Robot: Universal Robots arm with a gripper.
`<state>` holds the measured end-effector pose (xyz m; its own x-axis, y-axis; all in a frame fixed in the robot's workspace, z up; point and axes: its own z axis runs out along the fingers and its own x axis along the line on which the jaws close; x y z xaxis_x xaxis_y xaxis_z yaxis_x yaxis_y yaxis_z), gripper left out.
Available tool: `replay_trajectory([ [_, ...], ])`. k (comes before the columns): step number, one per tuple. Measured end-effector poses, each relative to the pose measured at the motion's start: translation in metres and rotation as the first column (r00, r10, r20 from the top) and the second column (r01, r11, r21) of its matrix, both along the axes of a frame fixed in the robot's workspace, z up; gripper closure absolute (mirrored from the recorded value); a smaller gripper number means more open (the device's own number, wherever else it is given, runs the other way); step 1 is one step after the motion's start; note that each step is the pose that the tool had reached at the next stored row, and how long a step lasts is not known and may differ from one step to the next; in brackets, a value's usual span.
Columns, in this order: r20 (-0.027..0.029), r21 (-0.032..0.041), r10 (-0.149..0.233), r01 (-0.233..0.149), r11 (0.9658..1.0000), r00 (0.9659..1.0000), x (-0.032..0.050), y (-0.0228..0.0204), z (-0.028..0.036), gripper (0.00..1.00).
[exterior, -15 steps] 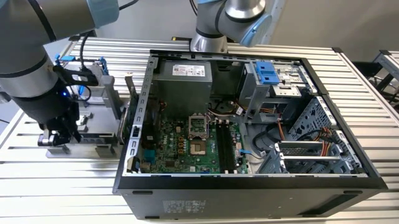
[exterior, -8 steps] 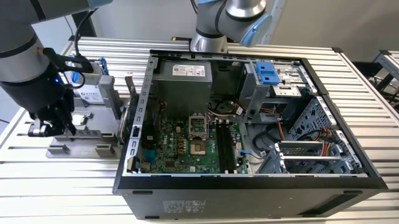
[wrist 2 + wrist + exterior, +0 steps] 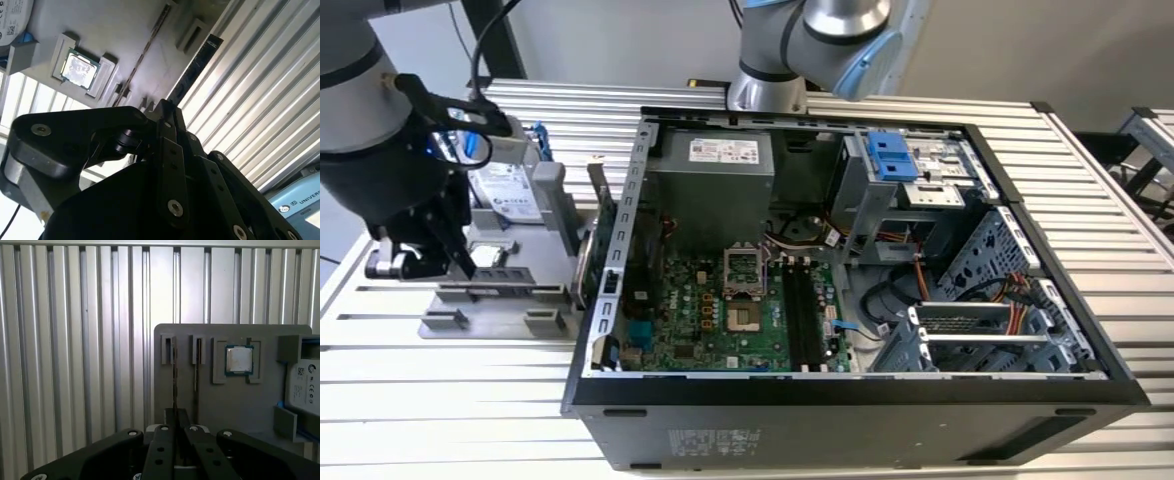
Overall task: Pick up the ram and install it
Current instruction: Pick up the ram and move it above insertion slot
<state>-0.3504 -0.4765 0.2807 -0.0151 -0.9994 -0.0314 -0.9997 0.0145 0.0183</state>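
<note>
The ram is a thin dark stick held in my gripper, lifted out of the slot of a grey fixture nearest that fixture's edge. In the second wrist view its dark side face runs straight out from my fingertips. My black gripper looks shut on this stick, with the pads pressed close around its middle. A second thin stick stands in the neighbouring slot. In the exterior view my gripper hangs low over the fixture at that view's left.
A square silver CPU lies in a pocket of the fixture, with a hard drive beside it. The open computer case fills the middle of the ribbed metal table, its motherboard's black slots facing up. A second arm's base stands behind the case.
</note>
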Motion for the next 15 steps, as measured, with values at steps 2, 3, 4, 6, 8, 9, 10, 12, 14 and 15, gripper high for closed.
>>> replay_trajectory([
  [2,0.0000,0.0000,0.000,0.000,1.0000,1.0000,0.0000,0.0000,0.0060,1.00],
  [3,0.0000,0.0000,0.000,0.000,1.0000,1.0000,0.0000,0.0000,0.0096,1.00],
  [4,0.0000,0.0000,0.000,0.000,1.0000,1.0000,0.0000,0.0000,0.0134,1.00],
  [6,0.0000,0.0001,0.000,0.000,1.0000,1.0000,0.0000,0.0000,0.0216,1.00],
  [8,0.0001,0.0000,0.000,0.000,1.0000,1.0000,0.0000,0.0000,0.0290,1.00],
  [9,0.0001,0.0000,0.000,0.000,1.0000,1.0000,0.0000,0.0000,0.0326,1.00],
  [10,-0.0001,0.0000,0.000,0.000,1.0000,1.0000,0.0000,0.0000,0.0361,1.00],
  [12,0.0000,0.0000,0.000,0.000,1.0000,1.0000,0.0000,0.0000,0.0428,1.00],
  [14,-0.0001,-0.0001,0.000,0.000,1.0000,1.0000,0.0000,0.0000,0.0501,1.00],
  [15,0.0000,0.0000,0.000,0.000,1.0000,1.0000,0.0000,0.0000,0.0548,1.00],
])
